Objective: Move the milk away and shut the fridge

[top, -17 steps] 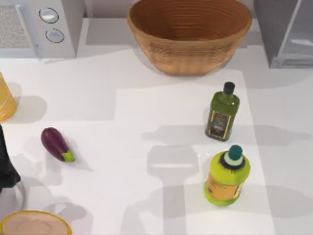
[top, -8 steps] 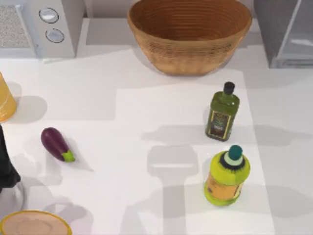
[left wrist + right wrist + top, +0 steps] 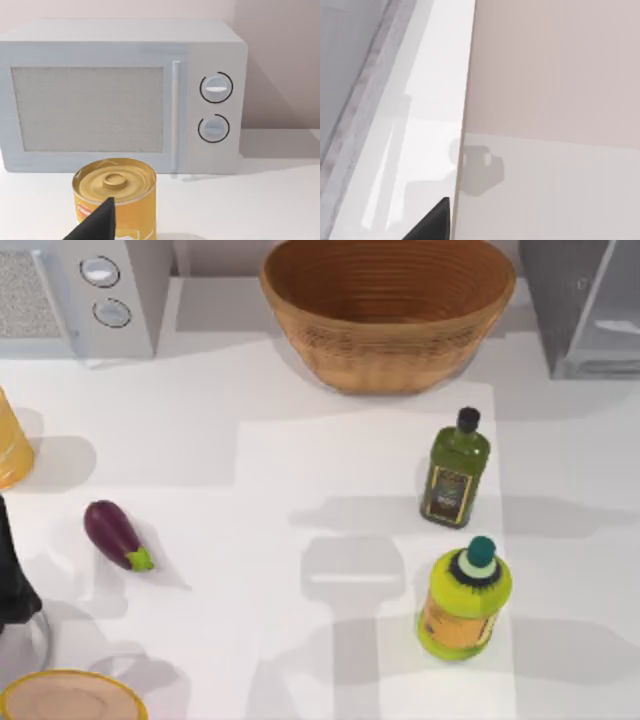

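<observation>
No lettering can be read anywhere. The dark green bottle (image 3: 455, 471) right of centre in the top view carries a dark label with a gold border, its print too small to tell. The yellow-green bottle (image 3: 464, 602) below it and the yellow can (image 3: 116, 198) have orange labels, unreadable.

The middle of the table (image 3: 300, 470) lies bare. Two green bottles (image 3: 455, 480) stand close together toward the right, a basket (image 3: 388, 310) blocks the back, an eggplant (image 3: 117, 535) lies left.

Woven wicker basket (image 3: 388, 315), glossy eggplant (image 3: 117, 534), smooth matt table (image 3: 250, 460), brushed grey metallic fridge (image 3: 560, 300).
</observation>
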Controlling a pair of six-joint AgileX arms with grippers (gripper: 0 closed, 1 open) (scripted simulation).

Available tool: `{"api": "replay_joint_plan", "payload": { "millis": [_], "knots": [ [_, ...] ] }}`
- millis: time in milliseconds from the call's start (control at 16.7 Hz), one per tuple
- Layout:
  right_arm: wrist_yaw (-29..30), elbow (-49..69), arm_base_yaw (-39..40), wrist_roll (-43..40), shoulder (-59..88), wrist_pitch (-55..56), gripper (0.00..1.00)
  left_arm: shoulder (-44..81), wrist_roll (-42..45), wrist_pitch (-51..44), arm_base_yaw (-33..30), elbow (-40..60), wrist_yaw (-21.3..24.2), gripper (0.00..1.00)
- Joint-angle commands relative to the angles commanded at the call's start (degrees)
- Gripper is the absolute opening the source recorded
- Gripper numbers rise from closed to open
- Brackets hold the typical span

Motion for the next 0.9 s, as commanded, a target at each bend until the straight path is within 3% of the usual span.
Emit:
{"api": "replay_joint_plan", "payload": {
  "millis": [240, 420, 900],
  "knots": [
    [3.8, -1.6, 8.7, 15.8, -0.5, 12.1, 1.00, 0.0, 0.0, 0.0, 0.0, 0.0, 0.0, 1.00],
    [5.7, -2.4, 12.2, 22.6, -0.8, 16.0, 1.00, 0.0, 0.0, 0.0, 0.0, 0.0, 0.0, 1.00],
    [6.8, -2.8, 13.2, 24.4, -1.0, 17.2, 1.00, 0.0, 0.0, 0.0, 0.0, 0.0, 0.0, 1.00]
  ]
}}
